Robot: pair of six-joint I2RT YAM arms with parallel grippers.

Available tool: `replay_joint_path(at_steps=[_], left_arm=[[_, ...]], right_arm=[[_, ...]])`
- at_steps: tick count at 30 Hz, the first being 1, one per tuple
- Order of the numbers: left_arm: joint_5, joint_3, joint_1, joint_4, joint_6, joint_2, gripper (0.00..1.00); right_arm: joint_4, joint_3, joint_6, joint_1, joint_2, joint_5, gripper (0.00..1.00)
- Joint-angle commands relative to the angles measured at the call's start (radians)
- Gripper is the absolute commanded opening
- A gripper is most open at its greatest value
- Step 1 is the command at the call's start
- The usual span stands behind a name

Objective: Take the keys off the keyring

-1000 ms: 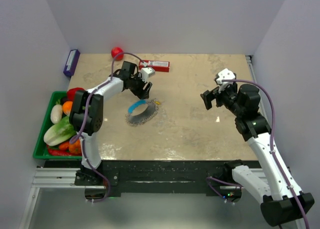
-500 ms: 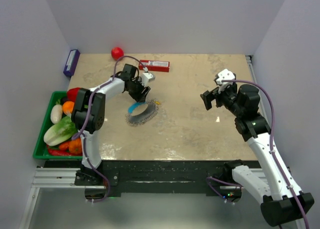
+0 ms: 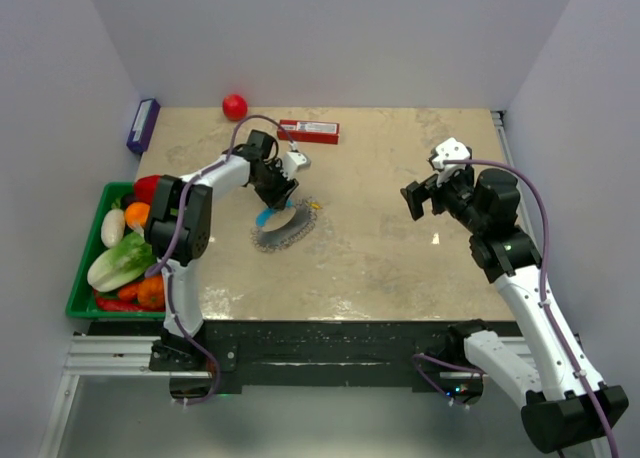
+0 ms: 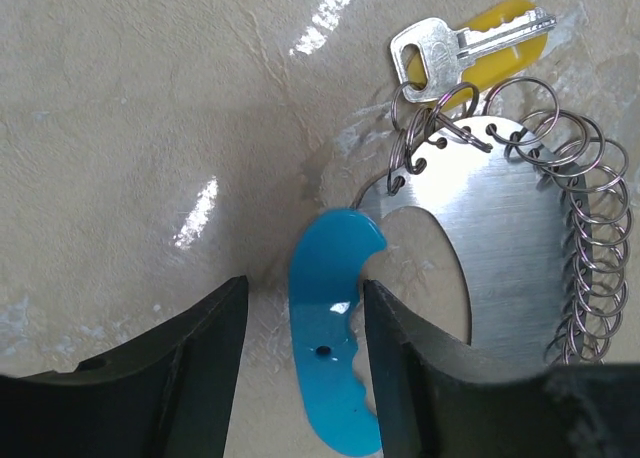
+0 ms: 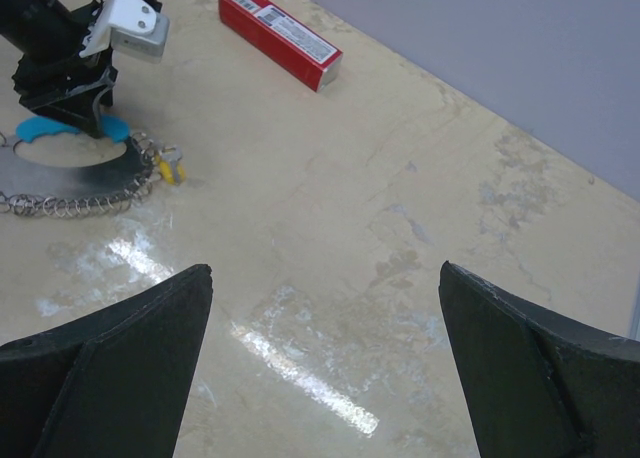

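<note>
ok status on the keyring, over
Left pincer open, astride blue segment of keyring. Right pincer open, clear. Key still on its ring. Nothing in the way.

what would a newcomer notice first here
Most likely the left pincer mid-table, its jaws open astride the bright blue segment of the keyring, with a silver key lying over a yellow tab at its edge. Next, the green tray piled with vegetables beside the table's left edge, and the red box and red ball near the back wall.

White-and-black left arm (image 3: 215,173), matching right arm (image 3: 535,303), purple cables (image 3: 258,117), black jaws
</note>
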Motion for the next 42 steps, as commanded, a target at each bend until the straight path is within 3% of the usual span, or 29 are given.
replay_joint_path(at_steps=[1, 15, 25, 32, 42], left_arm=[[-0.012, 0.026, 0.005, -0.033, 0.035, 0.042, 0.54], [0.008, 0.015, 0.005, -0.054, 0.062, 0.068, 0.04], [0.02, 0.029, 0.008, -0.016, 0.019, -0.047, 0.0], [0.068, 0.012, 0.008, 0.003, 0.006, -0.122, 0.0], [0.109, -0.061, 0.007, 0.062, -0.002, -0.212, 0.0]], right_arm=[[0.034, -0.004, 0.005, 0.0, -0.001, -0.015, 0.99], [-0.003, 0.051, -0.006, 0.001, 0.092, -0.156, 0.99], [0.086, 0.108, 0.002, 0.052, 0.215, -0.253, 0.98], [0.162, 0.162, 0.025, 0.158, 0.422, -0.206, 0.98], [0.27, 0.28, 0.169, 0.187, 0.726, -0.253, 0.95]])
